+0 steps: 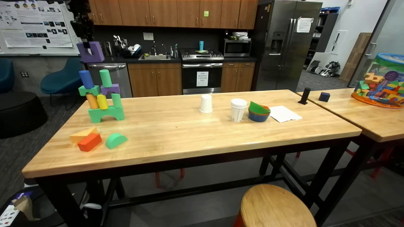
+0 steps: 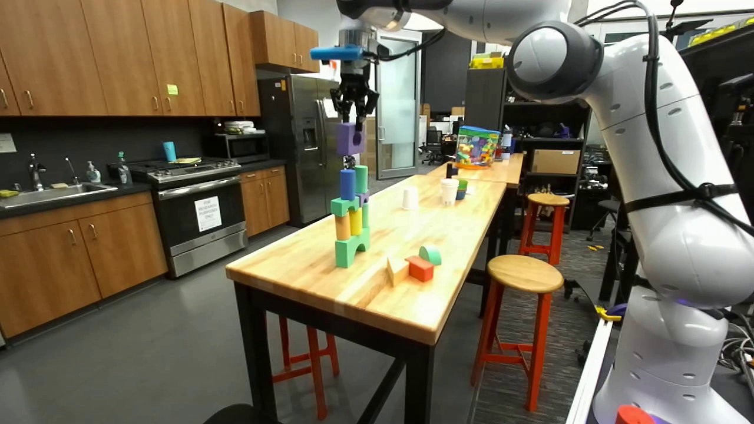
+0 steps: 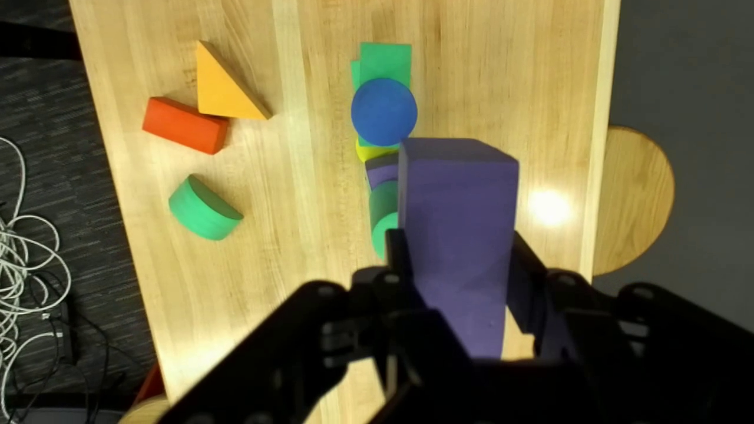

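A block tower (image 1: pixel 102 101) and nearer loose blocks (image 1: pixel 89 142) crowd the desk (image 1: pixel 164 126) at left, with open room rightward to a white cup (image 1: pixel 206 104).

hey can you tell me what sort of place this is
Most likely a kitchen area in a research lab: there's a double-door refrigerator and an oven range, and the sign on the oven door reads "for research purposes only."

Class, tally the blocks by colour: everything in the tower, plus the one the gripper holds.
Green blocks: 4
Purple blocks: 2, one in the gripper
Blue cylinder: 1
Yellow cylinder: 1
Orange cylinder: 1
Total: 9
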